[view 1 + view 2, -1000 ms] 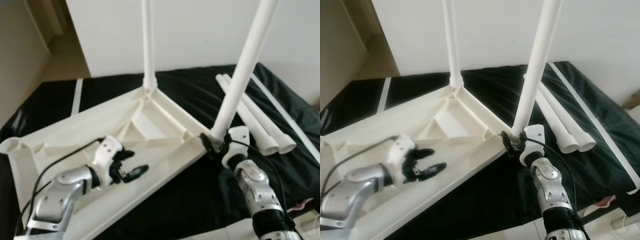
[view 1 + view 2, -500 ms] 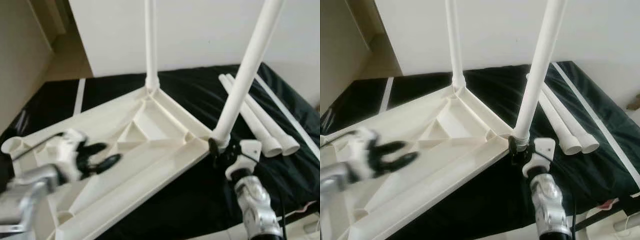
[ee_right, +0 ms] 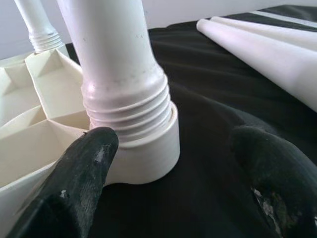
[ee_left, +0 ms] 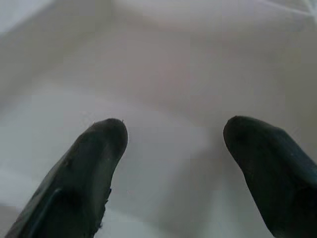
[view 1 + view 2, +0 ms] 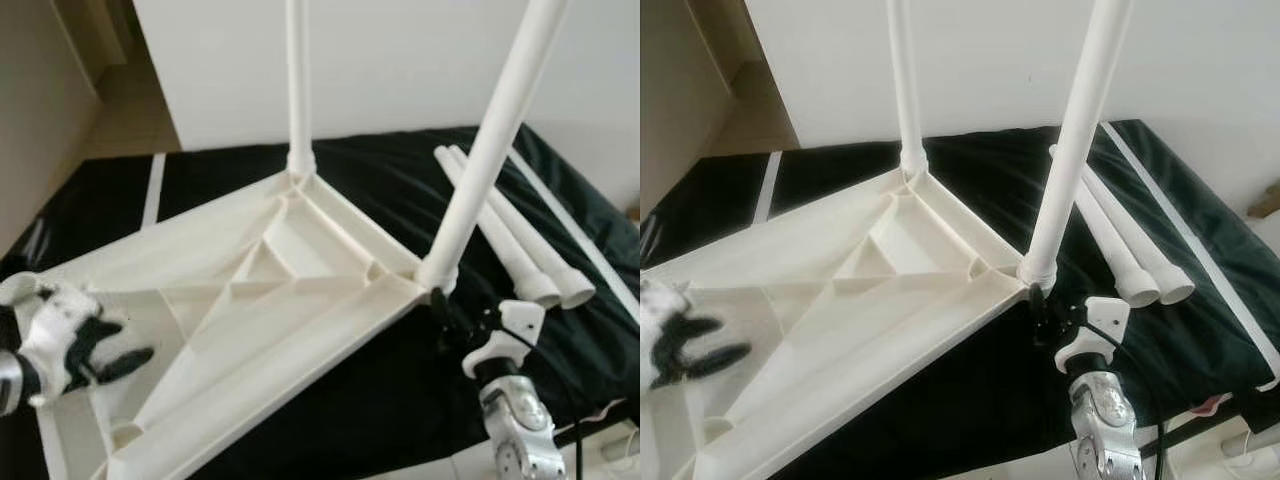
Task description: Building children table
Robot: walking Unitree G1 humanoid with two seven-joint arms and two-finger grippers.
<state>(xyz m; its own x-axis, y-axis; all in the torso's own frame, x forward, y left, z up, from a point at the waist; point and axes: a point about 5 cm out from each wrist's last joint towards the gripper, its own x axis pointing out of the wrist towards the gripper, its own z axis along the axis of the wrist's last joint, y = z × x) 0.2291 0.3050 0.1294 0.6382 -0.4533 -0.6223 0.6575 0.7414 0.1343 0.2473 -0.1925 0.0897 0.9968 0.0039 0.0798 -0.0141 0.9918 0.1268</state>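
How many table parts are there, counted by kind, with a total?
Upside-down tabletop: 1
Legs standing in the tabletop's corner sockets: 2, the far leg and the near leg
Loose legs lying on the black sheet: 2
Total: 5

Left gripper (image 5: pixel 110 345) seen blurred at the lower left, white wrist housing behind it, black fingers (image 4: pixel 94 163) spread apart, right gripper (image 5: pixel 440 310) low over the table on a silver forearm at the lower right, pointed about level and forward, its fingers (image 3: pixel 79 173) held apart
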